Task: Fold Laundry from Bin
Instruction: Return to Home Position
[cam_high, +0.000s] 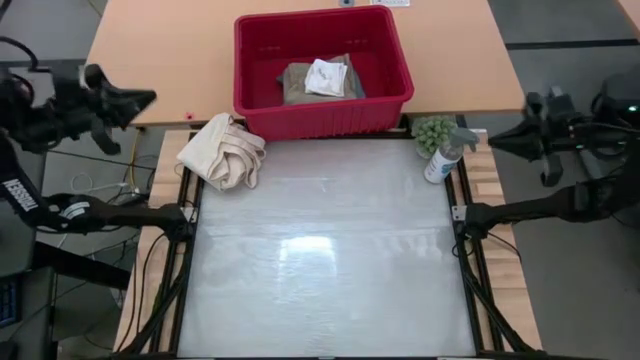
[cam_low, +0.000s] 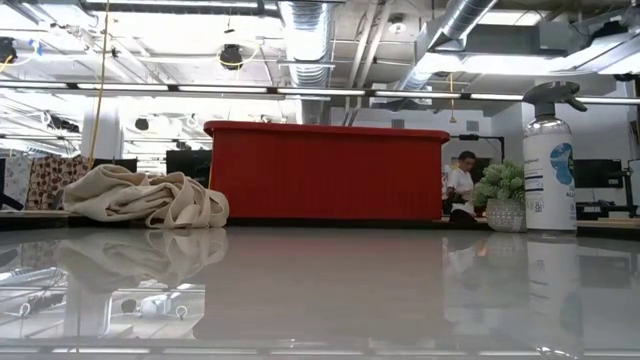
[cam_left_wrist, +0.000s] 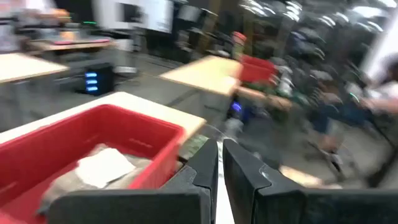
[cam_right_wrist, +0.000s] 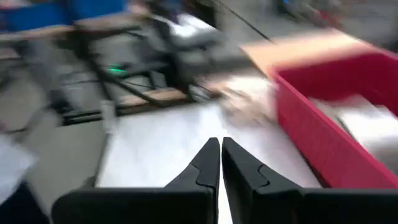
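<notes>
1. The laundry sat as a folded stack inside the bin (cam_high: 320, 120), at the table's (cam_high: 320, 260) 12 o'clock edge: tan trousers (cam_high: 295, 85) underneath, a small white cloth (cam_high: 326, 76) on top. No other garments showed.
2. The stack itself looked safe. The likelier trouble was a swing of the right arm clipping the spray bottle (cam_high: 443, 158) or the plant (cam_high: 433, 130), both at the bin's 4 o'clock and close to that arm.
3. A low sweep by the left arm could snag the cream canvas cloth (cam_high: 222, 150) at the bin's 8 o'clock.
4. The left gripper (cam_high: 145, 97) hung off the table at the bin's 9 o'clock, pointing inward, fingers pressed to a thin slit around nothing.
5. The right gripper (cam_high: 495, 143) was beyond the bottle at its 2 o'clock, likewise nearly closed and empty.
</notes>
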